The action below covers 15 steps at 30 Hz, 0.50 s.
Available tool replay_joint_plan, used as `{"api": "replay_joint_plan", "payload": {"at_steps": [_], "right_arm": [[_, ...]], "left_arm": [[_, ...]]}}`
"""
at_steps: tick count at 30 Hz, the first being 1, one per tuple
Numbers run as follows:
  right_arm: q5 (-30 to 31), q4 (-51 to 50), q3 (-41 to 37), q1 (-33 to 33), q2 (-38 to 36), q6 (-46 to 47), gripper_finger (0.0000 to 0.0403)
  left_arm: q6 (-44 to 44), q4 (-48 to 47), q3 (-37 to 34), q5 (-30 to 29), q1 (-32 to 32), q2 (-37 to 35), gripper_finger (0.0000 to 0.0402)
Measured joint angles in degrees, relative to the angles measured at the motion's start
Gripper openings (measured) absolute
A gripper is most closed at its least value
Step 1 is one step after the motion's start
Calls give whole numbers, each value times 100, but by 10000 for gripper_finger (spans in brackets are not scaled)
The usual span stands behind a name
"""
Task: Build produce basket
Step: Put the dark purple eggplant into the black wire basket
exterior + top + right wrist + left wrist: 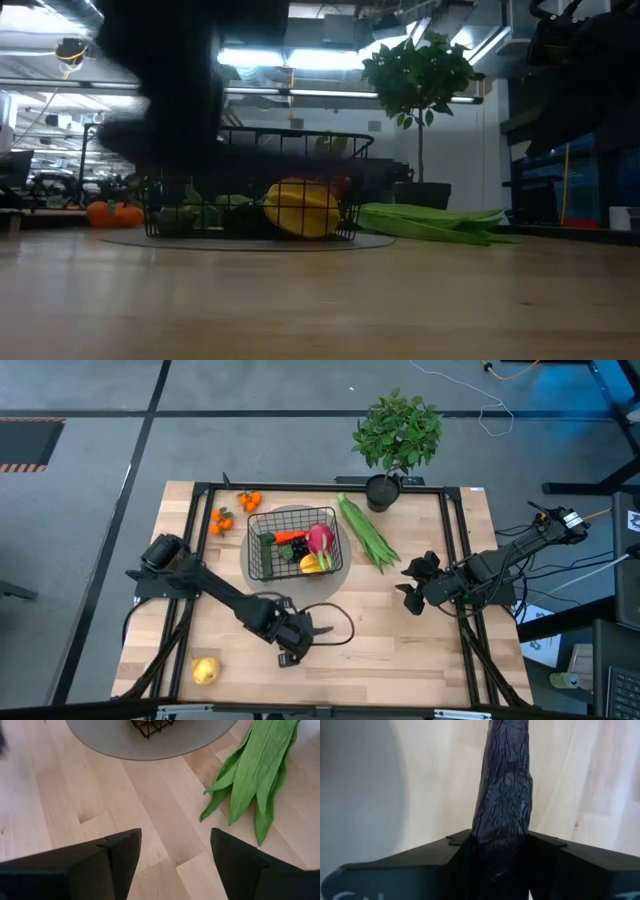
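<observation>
1. The eggplant (504, 785) (dark purple, wrinkly) is squeezed between the left gripper (300, 636) fingers, low over the table (400, 630).
2. The basket (262, 545) sits beyond that gripper, on a grey mat (120, 740).
3. The right gripper (410, 586) is partly open, near the green pods (260, 775).

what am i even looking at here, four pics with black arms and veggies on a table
It is a robot with two dark arms working at a wooden table, filling a wire basket with toy produce. One picture looks straight down, one looks level across the tabletop, and two come from cameras on the wrists. The left gripper is shut on a dark purple eggplant, in front of the basket. The right gripper waits open near the long green pods. Small oranges and a yellow fruit lie loose, with a potted plant at the back.
</observation>
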Motion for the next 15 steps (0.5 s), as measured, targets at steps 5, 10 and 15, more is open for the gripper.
{"api": "replay_joint_plan", "payload": {"at_steps": [5, 10, 15], "right_arm": [[-1, 1, 0, 0, 0, 0, 227], [-4, 4, 0, 0, 0, 0, 227], [-7, 1, 0, 0, 0, 0, 227]], "left_arm": [[1238, -1454, 1073, -1024, 100, -419, 104], [1776, -2931, 1796, -2509, 490, -942, 104], [1791, -3541, 1845, -2643, 1254, -1370, 104]]}}
